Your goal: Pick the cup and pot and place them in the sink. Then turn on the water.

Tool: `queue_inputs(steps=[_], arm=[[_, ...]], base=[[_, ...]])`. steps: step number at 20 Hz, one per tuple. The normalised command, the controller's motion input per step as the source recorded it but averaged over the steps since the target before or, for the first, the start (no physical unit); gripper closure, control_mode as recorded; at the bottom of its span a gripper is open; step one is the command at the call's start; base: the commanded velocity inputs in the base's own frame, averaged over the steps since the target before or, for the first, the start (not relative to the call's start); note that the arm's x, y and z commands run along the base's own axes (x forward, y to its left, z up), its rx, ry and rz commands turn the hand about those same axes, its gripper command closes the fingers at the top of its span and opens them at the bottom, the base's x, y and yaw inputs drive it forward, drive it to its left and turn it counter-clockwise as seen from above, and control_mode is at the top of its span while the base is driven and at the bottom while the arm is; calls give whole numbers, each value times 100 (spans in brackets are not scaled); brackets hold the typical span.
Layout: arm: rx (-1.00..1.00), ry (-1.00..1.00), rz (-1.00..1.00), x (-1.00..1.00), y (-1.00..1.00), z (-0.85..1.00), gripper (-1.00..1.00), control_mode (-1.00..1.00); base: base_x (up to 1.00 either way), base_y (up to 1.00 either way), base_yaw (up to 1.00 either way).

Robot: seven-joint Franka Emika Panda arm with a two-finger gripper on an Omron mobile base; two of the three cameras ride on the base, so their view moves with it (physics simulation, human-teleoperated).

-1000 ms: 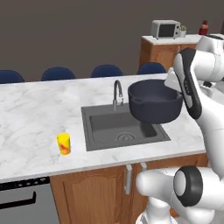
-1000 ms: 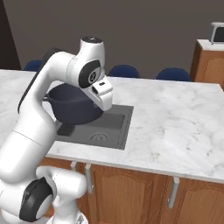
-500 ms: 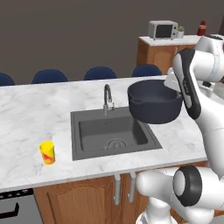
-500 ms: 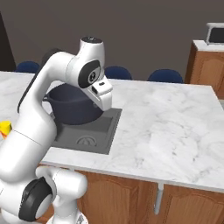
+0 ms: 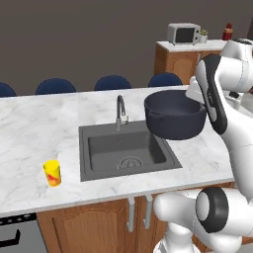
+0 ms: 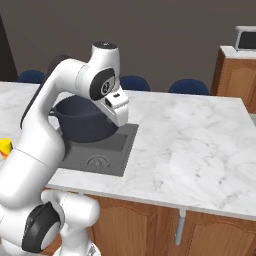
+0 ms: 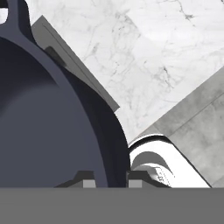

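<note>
The dark navy pot (image 5: 175,116) hangs in the air over the right edge of the sink (image 5: 99,160), tilted slightly. My gripper (image 7: 109,181) is shut on the pot's rim (image 7: 114,144), one finger inside and one outside. From the right base view the pot (image 6: 82,120) sits behind my hand, above the sink (image 6: 102,150). The yellow cup (image 5: 52,173) stands upright on the counter left of the sink, and also shows as a sliver of cup (image 6: 4,148) at the frame edge. No water falls from the gooseneck faucet (image 5: 120,111).
White marble counter (image 6: 190,140) stretches wide to the right of the sink. Blue chair backs (image 5: 112,82) line the far side. A microwave (image 5: 184,33) and a red bottle (image 5: 228,31) sit on a wooden cabinet at the back right.
The whole scene has slid left in both base views, so the base has driven right. The pot stays gripped at the same place relative to the arm.
</note>
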Motion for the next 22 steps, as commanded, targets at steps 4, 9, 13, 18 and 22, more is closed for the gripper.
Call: queue_inputs(steps=[4, 9, 13, 18, 22], arm=[[0, 0, 0, 0, 0, 0, 100, 100], [0, 0, 0, 0, 0, 0, 100, 100], [0, 0, 0, 0, 0, 0, 100, 100], [0, 0, 0, 0, 0, 0, 100, 100], [0, 0, 0, 0, 0, 0, 100, 100]], base=[[22, 0, 0], [29, -14, 1], [21, -4, 0], [6, 11, 0], [0, 41, 0]])
